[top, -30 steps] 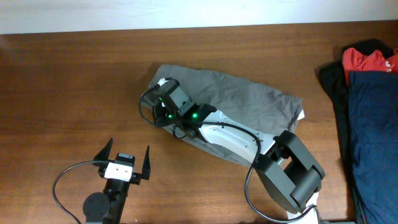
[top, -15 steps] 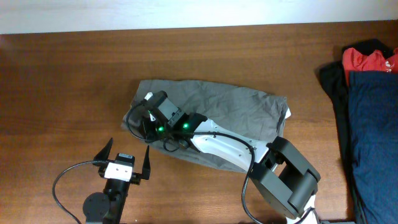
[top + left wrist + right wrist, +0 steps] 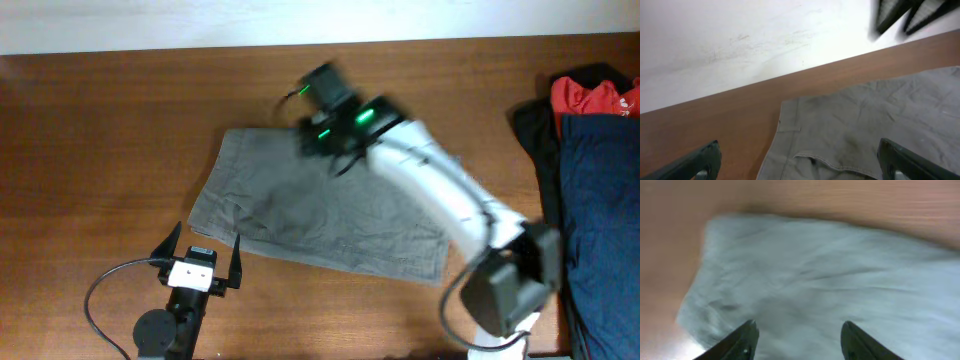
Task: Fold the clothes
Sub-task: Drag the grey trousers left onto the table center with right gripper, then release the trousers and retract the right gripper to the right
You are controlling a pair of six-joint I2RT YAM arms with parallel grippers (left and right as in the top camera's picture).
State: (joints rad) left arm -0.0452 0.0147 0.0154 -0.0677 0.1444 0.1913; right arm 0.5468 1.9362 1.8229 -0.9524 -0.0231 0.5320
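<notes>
**Both hands open and empty; the garment lies flat, already folded in half**

The right hand point(image 3: 798, 324) has its fingers about half open with nothing between them. It hangs over the grey-olive clothes point(image 3: 320, 215), and its own camera shows creased cloth directly beneath and ahead of it, out to a rounded corner and then bare wood. The left hand point(image 3: 208, 232) is wide open and grips nothing. It hovers at the near edge of the garment, with the cloth just ahead of its fingertips.

The garment lies spread across the surface point(image 3: 100, 150) as a single rough rectangle. One layer is doubled over another, so I judge that a first fold is already made.

The overhead view alone gives the whole outline of the garment. It also shows a navy blue garment point(image 3: 600, 200) and a red garment point(image 3: 590, 95), heaped well away on the right hand's outer side. That view smears the right hand, so its opening can only be read from its wrist camera. The left wrist view adds a stitched seam, a flat band along the garment's edge, and the wall beyond. The right wrist view is too blurred for such detail.
</notes>
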